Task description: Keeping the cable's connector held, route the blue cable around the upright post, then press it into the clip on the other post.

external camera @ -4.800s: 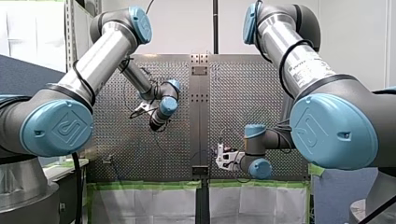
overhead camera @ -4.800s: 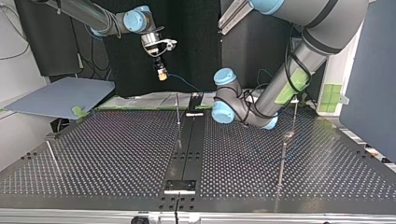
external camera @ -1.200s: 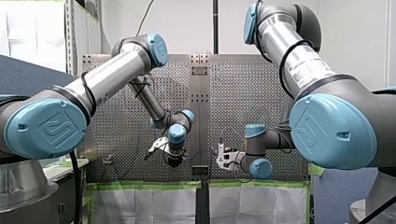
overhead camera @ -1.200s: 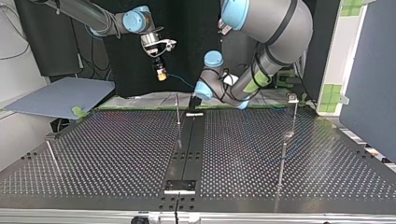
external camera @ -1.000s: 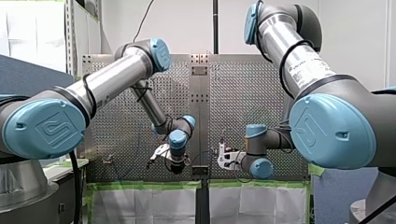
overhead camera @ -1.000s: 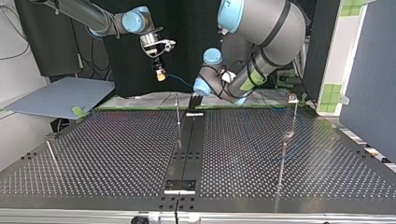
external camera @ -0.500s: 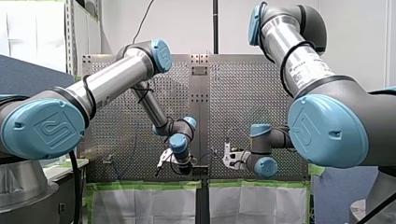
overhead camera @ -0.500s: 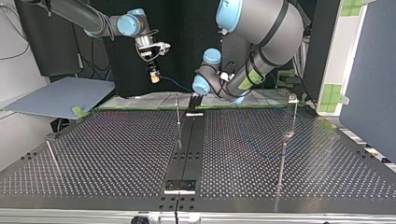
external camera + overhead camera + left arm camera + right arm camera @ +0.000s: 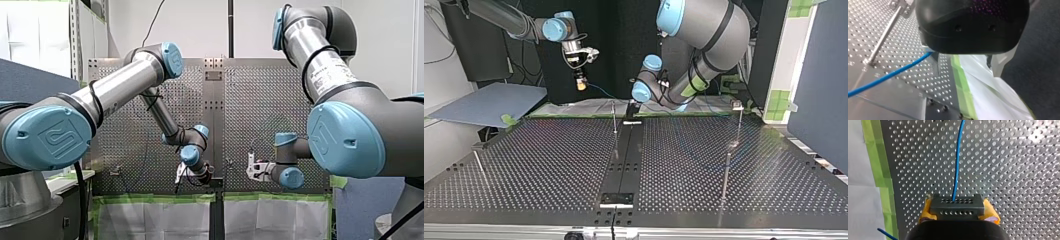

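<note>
In the front view the left tool (image 9: 192,174) is low over the perforated table (image 9: 260,100), close to its middle strip. The right tool (image 9: 251,167) is near it on the other side of that strip. In the top view the right tool (image 9: 581,84) is raised above the table's far edge. The blue cable (image 9: 601,91) trails from it toward the left tool (image 9: 631,104), which is just behind the upright post (image 9: 614,117). In the left wrist view the left tool's fingers (image 9: 998,65) stand apart, gripping nothing. The cable runs up to one of them, past a thin post (image 9: 884,37). In the right wrist view yellow pads (image 9: 926,209) clamp the dark connector (image 9: 956,206), and the cable leads straight ahead over the table.
</note>
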